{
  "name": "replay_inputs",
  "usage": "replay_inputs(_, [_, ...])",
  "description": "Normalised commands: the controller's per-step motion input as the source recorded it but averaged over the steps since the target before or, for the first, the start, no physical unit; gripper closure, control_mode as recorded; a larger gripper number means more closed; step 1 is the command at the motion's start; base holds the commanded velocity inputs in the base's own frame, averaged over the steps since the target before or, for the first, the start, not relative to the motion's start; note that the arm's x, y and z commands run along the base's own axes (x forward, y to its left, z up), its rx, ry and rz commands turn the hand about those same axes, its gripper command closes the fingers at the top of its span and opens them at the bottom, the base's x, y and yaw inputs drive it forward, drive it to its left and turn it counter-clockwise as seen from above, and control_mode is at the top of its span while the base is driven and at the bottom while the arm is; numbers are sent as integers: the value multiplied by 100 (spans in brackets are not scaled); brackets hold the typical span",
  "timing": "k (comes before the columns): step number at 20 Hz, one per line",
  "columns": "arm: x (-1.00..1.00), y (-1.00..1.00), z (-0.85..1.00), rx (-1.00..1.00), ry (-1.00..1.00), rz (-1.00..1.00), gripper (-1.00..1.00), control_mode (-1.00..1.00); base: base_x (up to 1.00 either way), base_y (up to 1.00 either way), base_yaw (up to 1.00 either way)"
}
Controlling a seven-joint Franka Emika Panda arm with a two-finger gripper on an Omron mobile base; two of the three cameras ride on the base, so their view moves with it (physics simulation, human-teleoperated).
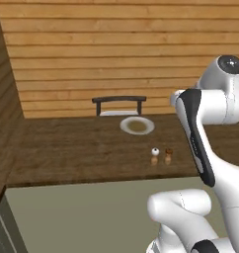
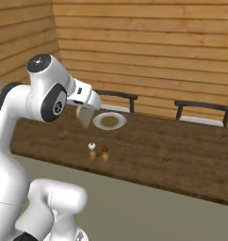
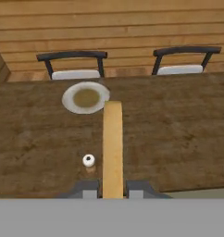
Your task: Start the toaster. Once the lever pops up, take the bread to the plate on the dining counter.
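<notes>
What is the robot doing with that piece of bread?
The white robot arm's gripper is carrying a slice of bread, pinched on edge between its two fingers. It is holding it up over the dining counter, the long dark wooden one. The round grey plate sits further along the counter, near a chair, and it has a brownish patch in the middle. Two little shakers stand on the counter too. The bread is not on the plate yet.

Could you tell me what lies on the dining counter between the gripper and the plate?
In the hand view, the bread held in the gripper spans that stretch toward the plate; beneath it, bare dining counter, with a white shaker beside it.
</notes>
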Motion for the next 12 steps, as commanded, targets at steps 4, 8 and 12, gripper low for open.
replay_inputs(4, [0,0,0,0,0,0,100,100,70,0,0])
replay_inputs(8, [0,0,0,0,0,0,100,100,40,0,1])
replay_inputs(12, [0,0,0,0,0,0,100,100,37,0,3])
